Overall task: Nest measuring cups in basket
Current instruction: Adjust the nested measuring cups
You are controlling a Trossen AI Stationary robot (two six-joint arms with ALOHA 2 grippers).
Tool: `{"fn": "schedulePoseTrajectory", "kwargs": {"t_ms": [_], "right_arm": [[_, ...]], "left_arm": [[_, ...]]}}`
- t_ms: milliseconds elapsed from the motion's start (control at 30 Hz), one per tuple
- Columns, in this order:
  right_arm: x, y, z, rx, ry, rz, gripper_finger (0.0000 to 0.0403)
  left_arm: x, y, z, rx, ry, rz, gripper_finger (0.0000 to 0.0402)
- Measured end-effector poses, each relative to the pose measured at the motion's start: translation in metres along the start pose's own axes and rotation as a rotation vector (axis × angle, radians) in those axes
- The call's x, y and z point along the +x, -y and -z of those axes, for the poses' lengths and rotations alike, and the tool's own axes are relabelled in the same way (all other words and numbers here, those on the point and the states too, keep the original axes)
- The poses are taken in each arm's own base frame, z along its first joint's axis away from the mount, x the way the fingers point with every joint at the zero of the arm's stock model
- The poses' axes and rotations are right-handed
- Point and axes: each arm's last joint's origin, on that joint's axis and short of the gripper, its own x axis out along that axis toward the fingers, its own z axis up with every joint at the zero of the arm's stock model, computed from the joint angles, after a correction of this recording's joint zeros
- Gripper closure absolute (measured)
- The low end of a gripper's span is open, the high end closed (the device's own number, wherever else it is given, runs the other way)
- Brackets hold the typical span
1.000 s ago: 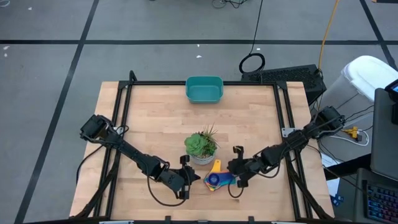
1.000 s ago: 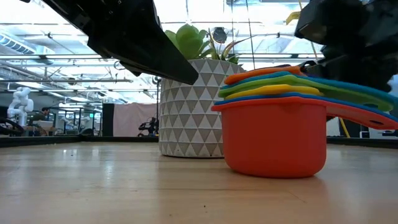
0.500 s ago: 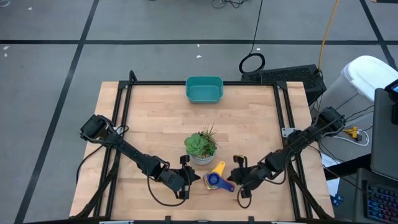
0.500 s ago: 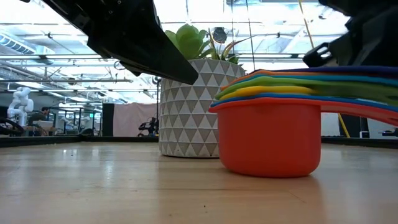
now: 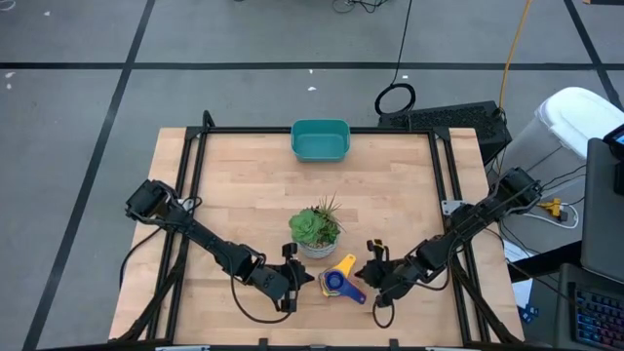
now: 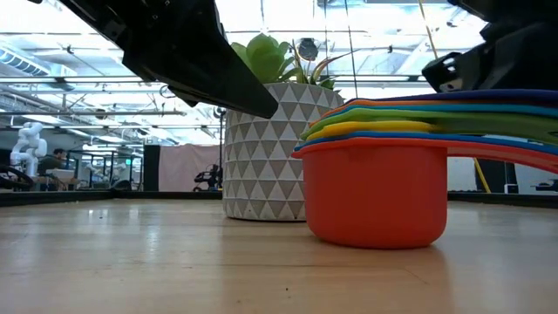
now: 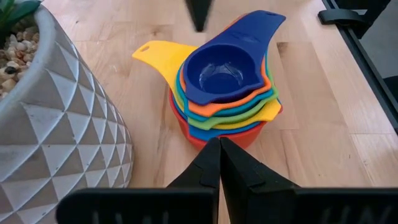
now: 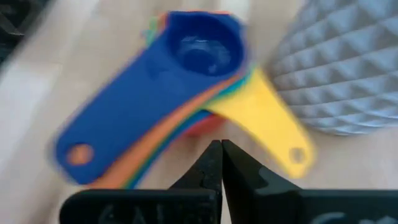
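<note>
The measuring cups [image 5: 335,283] stand nested in one stack on the table, red cup [image 6: 375,192] at the bottom and dark blue cup [image 7: 217,71] on top. Their handles fan out: the yellow one [image 8: 273,124] points toward the plant, and the blue one [image 8: 124,118] and the others point toward the right arm. My left gripper [image 7: 219,149] is shut, its tips just short of the stack's left side. My right gripper [image 8: 221,149] is shut close by the handles on the stack's right. The teal basket [image 5: 320,139] sits at the table's far edge. My right gripper's shut fingers slant down from the table's right, at the root of the fanned handles [image 8: 205,118]. I cannot tell whether they touch them. My left gripper's shut tips stand before the red cup's wall [image 7: 205,138], and I cannot tell whether they touch it.
A green succulent in a white patterned pot [image 5: 315,232] stands just beyond the stack, between it and the basket. A black rail frame [image 5: 195,195] runs round the table.
My right gripper has swung toward the table's near edge and turned a little. The bundle of handles has swung with it toward the near right and now lies level rather than drooping. The stack has shifted slightly toward my left gripper, which has kept still.
</note>
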Motion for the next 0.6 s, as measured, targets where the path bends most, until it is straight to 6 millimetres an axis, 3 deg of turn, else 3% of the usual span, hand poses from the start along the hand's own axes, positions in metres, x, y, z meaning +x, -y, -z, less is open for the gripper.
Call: {"fn": "schedulePoseTrajectory", "kwargs": {"t_ms": [133,600], "right_arm": [[0.0018,0.0060,0.0017,0.011,-0.025,0.043,0.0403],[0.0025,0.0021,0.0008,0.156,-0.082,-0.148,0.0403]], "left_arm": [[0.0000,0.0000,0.0000,0.000,0.000,0.000,0.0395],[0.0000,0.0000,0.0000,0.001,0.000,0.000,0.0394]]}}
